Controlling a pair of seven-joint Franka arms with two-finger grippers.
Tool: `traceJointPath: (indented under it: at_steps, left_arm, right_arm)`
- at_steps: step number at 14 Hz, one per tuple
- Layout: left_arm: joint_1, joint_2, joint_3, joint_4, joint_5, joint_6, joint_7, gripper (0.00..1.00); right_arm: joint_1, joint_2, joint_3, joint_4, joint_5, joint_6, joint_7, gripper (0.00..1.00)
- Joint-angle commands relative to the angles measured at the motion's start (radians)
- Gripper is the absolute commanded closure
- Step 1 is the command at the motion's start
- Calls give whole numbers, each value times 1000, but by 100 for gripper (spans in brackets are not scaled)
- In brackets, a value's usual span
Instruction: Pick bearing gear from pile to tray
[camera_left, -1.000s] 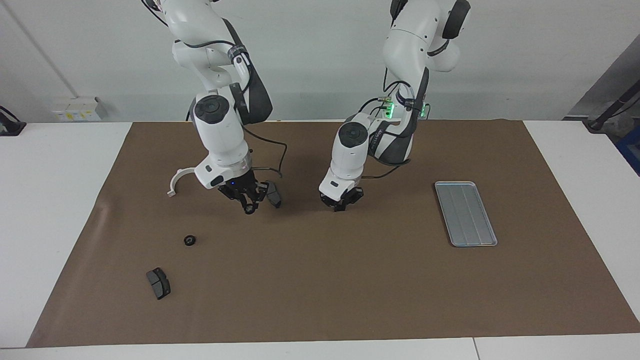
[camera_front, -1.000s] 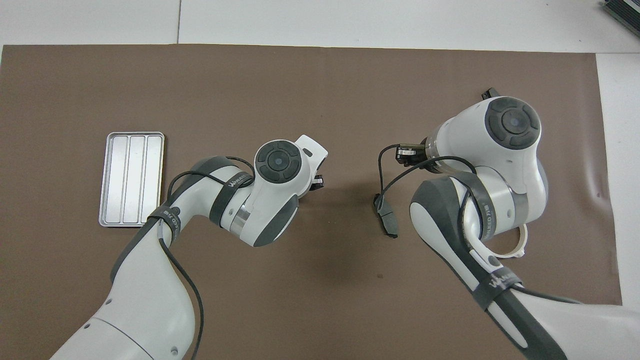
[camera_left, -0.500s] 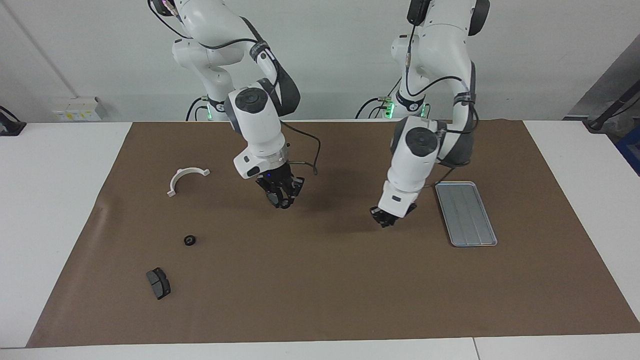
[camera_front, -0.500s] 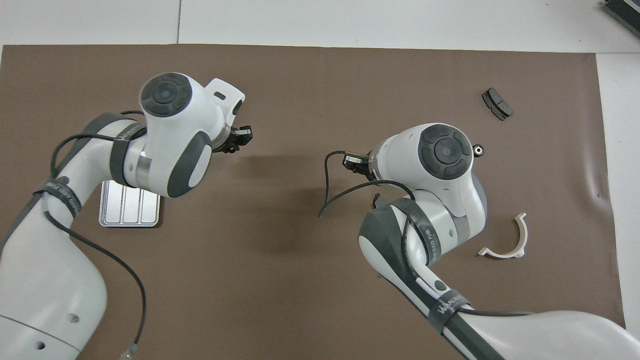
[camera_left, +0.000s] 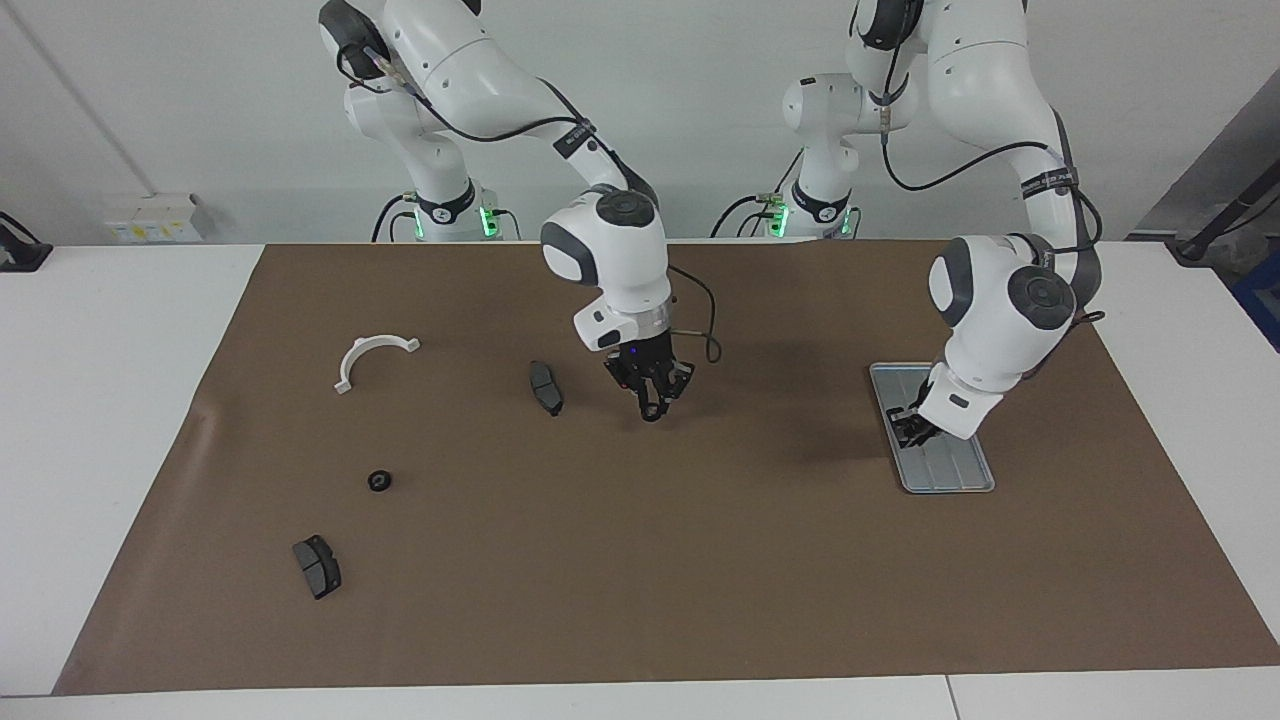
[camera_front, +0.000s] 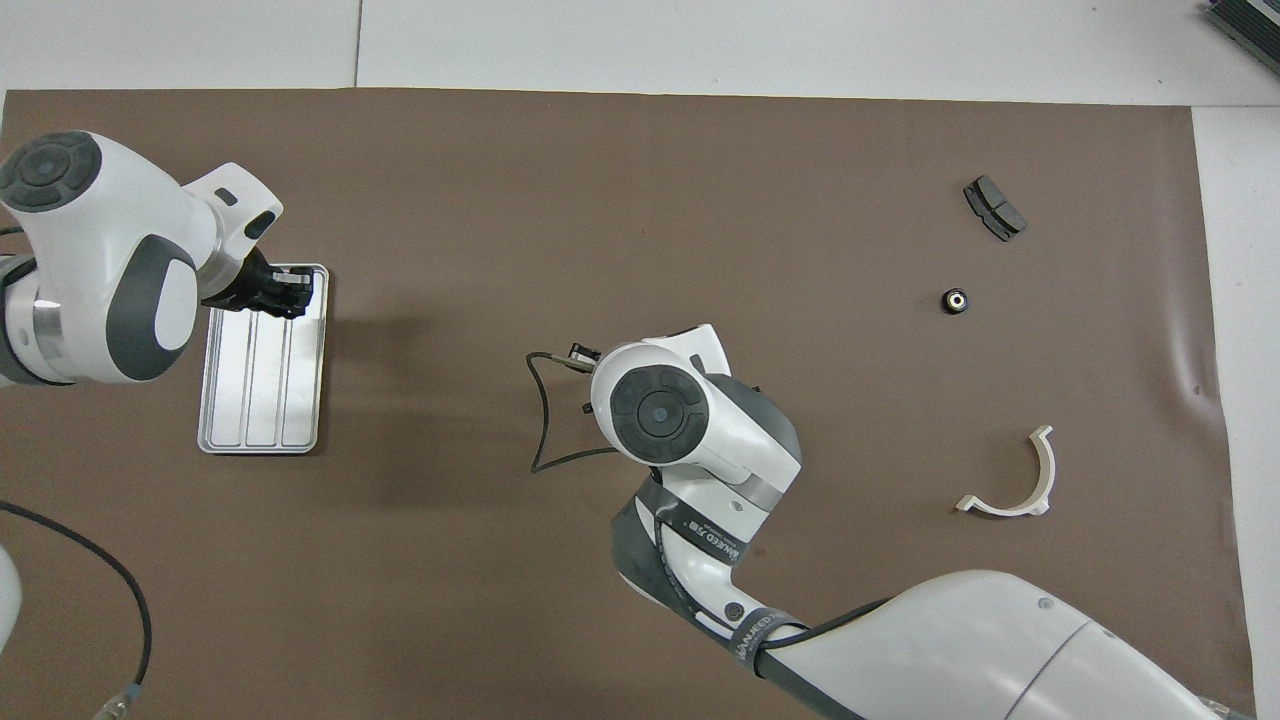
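Left gripper (camera_left: 912, 428): over tray (camera_left: 950, 470), fingers clenched, contents not discernible. Right gripper (camera_left: 652, 400): mid-mat, fingers nearly closed, moving. Black ring (camera_left: 378, 481): at seven o'clock from white bracket (camera_left: 370, 357), among brake pads (camera_left: 545, 388).

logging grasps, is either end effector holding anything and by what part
Likely both are, but by what part cannot be told. The left end effector is shut over the tray, but no part shows in it; none shows in the right end effector.
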Motion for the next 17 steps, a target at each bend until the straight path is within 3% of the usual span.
traceJointPath:
  at_steps: [1, 2, 3, 4, 5, 8, 9, 13, 17]
  left_arm:
    - [39, -77, -9, -159, 12, 100, 75, 100]
    - [39, -86, -9, -188, 12, 138, 74, 100]
    - [38, -89, -9, -205, 12, 158, 71, 93]
    - [38, -91, -10, -210, 12, 161, 69, 83]
    - [36, -92, -10, -210, 11, 161, 68, 70]
    - [29, -88, -10, -196, 12, 164, 66, 40]
    - [25, -84, -10, -182, 12, 165, 62, 37]
    - [-62, -72, -15, -102, -12, 120, -100, 37]
    - [-230, -58, -13, -59, -12, 106, -373, 38]
  right_arm:
    - [-13, 53, 18, 29, -76, 8, 53, 91]
    - [-13, 59, 18, 29, -79, 8, 58, 85]
    - [-10, 67, 20, 31, -82, 10, 61, 70]
    - [-10, 67, 21, 31, -82, 7, 61, 25]
    - [-10, 67, 23, 38, -82, -4, 61, 0]
    - [-25, 18, 40, 51, -74, -59, 47, 0]
    - [-37, -8, 40, 49, -70, -85, 37, 0]
    - [-98, -109, 18, 48, -7, -197, -176, 0]
    - [-102, -206, -152, 42, 169, -274, -603, 0]
